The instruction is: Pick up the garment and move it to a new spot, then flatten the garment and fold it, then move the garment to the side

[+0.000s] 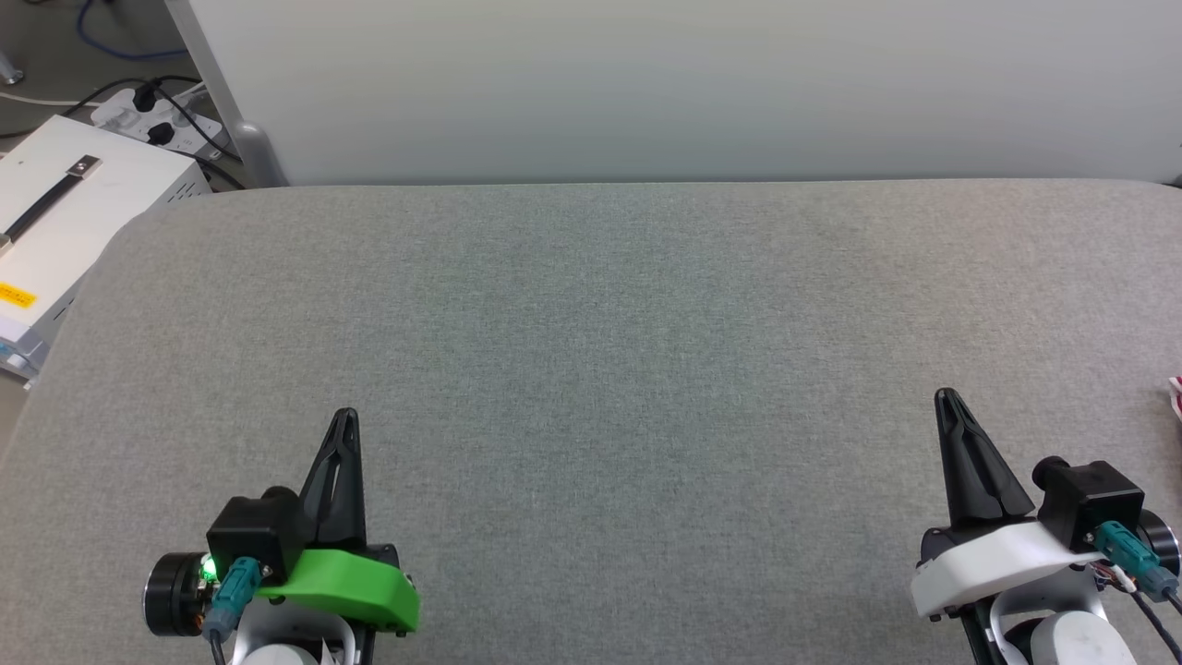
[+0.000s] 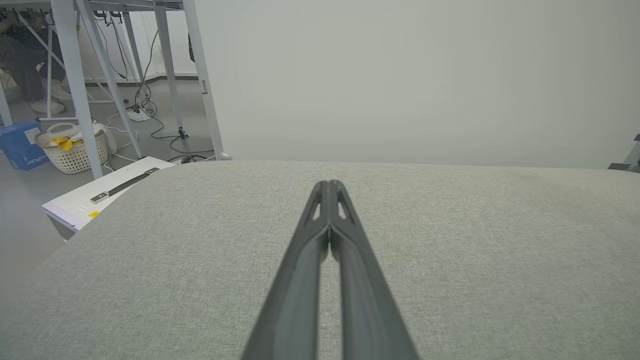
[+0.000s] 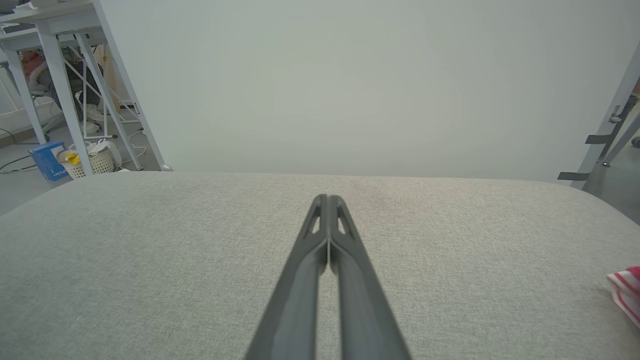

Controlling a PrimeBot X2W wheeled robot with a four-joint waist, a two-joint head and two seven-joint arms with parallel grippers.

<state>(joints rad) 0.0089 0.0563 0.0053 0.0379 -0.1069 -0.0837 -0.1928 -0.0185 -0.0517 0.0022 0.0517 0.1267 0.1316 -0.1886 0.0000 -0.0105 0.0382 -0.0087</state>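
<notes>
Only a sliver of the garment (image 1: 1175, 395) shows, red-and-white striped trim at the head view's right edge; the right wrist view catches the same corner of the garment (image 3: 626, 291) at its lower right, lying on the grey surface. My left gripper (image 1: 343, 417) rests at the lower left, shut, with nothing in it. My right gripper (image 1: 946, 398) rests at the lower right, shut and empty, well left of the garment. In the wrist views the left gripper (image 2: 328, 184) and the right gripper (image 3: 327, 198) both show fingertips pressed together above bare cloth.
A grey fabric-covered table (image 1: 591, 369) spans the view, with a pale wall panel (image 1: 646, 83) behind it. A white box (image 1: 65, 222) and a power strip (image 1: 157, 120) stand off the left edge. A laundry basket (image 2: 75, 150) sits on the floor among table legs.
</notes>
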